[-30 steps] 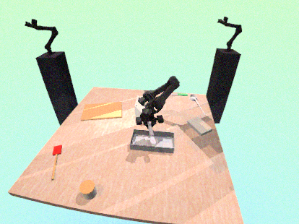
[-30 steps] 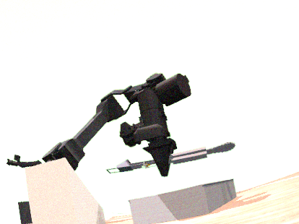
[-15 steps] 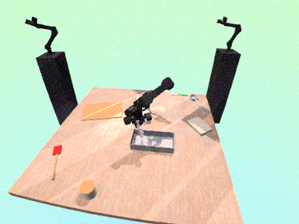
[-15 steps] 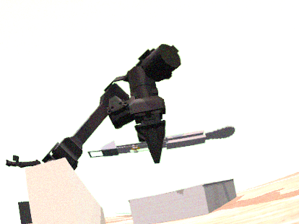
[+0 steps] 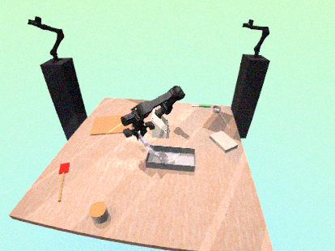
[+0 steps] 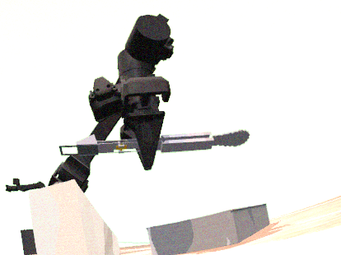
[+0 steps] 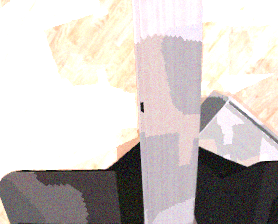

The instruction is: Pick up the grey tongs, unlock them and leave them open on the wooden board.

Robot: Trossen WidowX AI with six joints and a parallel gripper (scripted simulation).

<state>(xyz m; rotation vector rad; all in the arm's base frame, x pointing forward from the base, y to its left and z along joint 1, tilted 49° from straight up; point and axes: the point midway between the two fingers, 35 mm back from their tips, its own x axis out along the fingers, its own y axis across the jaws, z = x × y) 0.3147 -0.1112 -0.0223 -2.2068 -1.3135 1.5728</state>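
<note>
The grey tongs (image 5: 146,141) (image 6: 187,144) (image 7: 170,100) are held in the air, roughly level in the exterior view, with the scalloped tip end at the right and the ringed hinge end at the left. Their arms look close together. My gripper (image 5: 140,134) (image 6: 148,164) is shut on their middle; the wrist view shows them passing between the fingers. The roasting tin (image 5: 170,167) (image 6: 210,233) (image 7: 212,107) stands on the table below and to one side, with the tip end near it in the top view. The wooden board (image 5: 103,125) lies flat at the back left, its right part hidden by the arm.
A pale slab (image 5: 223,141) lies at the right. A green and white stick (image 5: 201,106) and a ladle-like tool (image 5: 217,109) lie at the back right. A red-headed spatula (image 5: 64,168) and an orange-lidded jar (image 5: 99,212) are at the front left. The arm's pale base (image 6: 62,212) is behind the tin.
</note>
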